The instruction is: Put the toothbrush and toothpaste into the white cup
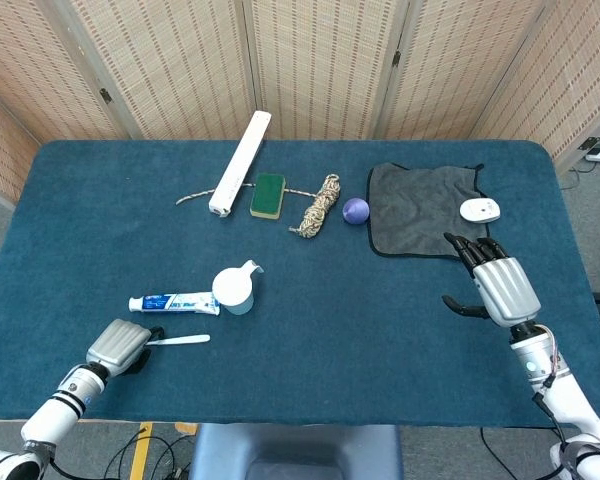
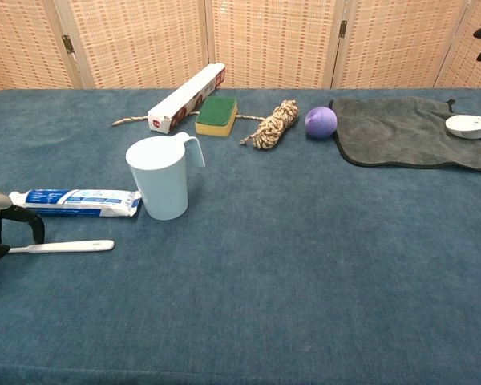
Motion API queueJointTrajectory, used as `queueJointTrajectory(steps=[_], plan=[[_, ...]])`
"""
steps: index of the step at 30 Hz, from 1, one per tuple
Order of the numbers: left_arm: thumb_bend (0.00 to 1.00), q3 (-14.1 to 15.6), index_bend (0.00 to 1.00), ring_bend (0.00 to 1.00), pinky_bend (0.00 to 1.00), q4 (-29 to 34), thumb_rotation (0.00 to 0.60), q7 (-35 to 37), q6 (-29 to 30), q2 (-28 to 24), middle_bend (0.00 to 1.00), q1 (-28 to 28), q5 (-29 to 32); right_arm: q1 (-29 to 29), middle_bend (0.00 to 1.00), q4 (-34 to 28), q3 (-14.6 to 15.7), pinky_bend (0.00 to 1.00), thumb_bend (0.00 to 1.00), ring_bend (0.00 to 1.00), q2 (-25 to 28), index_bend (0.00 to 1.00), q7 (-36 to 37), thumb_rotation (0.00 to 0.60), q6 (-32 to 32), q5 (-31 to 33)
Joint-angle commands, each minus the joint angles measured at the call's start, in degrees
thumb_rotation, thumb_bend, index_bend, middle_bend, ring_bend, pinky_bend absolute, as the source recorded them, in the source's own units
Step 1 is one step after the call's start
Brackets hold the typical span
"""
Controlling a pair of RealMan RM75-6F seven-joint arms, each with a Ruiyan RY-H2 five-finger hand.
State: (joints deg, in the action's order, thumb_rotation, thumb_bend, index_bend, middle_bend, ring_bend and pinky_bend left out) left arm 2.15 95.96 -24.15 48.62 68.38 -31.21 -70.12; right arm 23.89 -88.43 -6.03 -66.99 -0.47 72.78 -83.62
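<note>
Left of the white cup, the left hand is at the toothbrush end beside the toothpaste; the right hand hangs open-fingered, holding nothing

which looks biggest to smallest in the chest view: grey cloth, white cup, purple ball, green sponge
1. grey cloth, plainly the largest.
2. white cup, though it stands nearer the camera, which inflates it.
3. green sponge and purple ball look about alike; I would not rank them.
</note>
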Motion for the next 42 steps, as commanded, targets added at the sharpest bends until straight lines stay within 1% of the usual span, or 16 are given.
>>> queueJointTrajectory(steps=[1,8,15,18,23,26,34,42], plan=[[0.66,0.44,0.35,0.77,0.91,0.86,0.600,-1.04,0.00,-0.21,0.95,-0.29,0.29,-0.11,0.18,-0.03,-0.05,0.20,0.16,0.27,-0.01,0.00,-0.03,0.600,-0.13,0.16],[0.66,1.43,0.39,0.77,0.91,4.59,0.600,-2.52,-0.09,-1.47,0.95,-0.99,-0.26,-0.55,0.18,-0.01,-0.15,0.20,0.16,0.27,-0.03,0.00,0.08,0.600,0.01,0.11],[0.66,2.03,0.40,0.77,0.91,7.04,0.600,-2.05,-2.85,-2.30,0.95,-2.99,-1.67,-0.83,0.18,0.22,-0.39,0.20,0.17,0.27,0.00,0.00,0.45,0.600,0.15,0.06],[0.66,1.33,0.40,0.77,0.91,7.80,0.600,-2.20,-1.84,-2.02,0.95,-3.55,-3.01,-1.09,0.18,0.40,-0.58,0.20,0.16,0.27,-0.07,0.00,0.96,0.600,0.59,0.01],[0.66,0.11,0.38,0.77,0.91,7.81,0.600,0.05,1.01,-1.09,0.95,-3.63,-7.03,-1.56,0.18,0.73,-0.73,0.20,0.16,0.27,-0.03,0.00,1.53,0.600,1.15,-0.01],[0.66,0.04,0.36,0.77,0.91,6.96,0.600,1.05,0.20,-0.22,0.95,-4.40,-8.19,-1.70,0.18,1.01,-0.73,0.20,0.16,0.27,-0.11,0.00,1.92,0.600,1.12,-0.04],[0.66,-0.54,0.32,0.77,0.91,4.45,0.600,-0.71,-2.75,2.60,0.95,-6.72,-5.45,-1.93,0.18,1.20,-0.78,0.20,0.16,0.28,0.11,0.00,2.38,0.600,1.04,-0.21],[0.66,-0.13,0.31,0.77,0.91,3.79,0.600,-4.05,-4.14,3.71,0.95,-8.19,-1.82,-2.36,0.18,1.71,-0.80,0.20,0.16,0.28,-0.05,0.00,3.03,0.600,1.17,-0.14]])
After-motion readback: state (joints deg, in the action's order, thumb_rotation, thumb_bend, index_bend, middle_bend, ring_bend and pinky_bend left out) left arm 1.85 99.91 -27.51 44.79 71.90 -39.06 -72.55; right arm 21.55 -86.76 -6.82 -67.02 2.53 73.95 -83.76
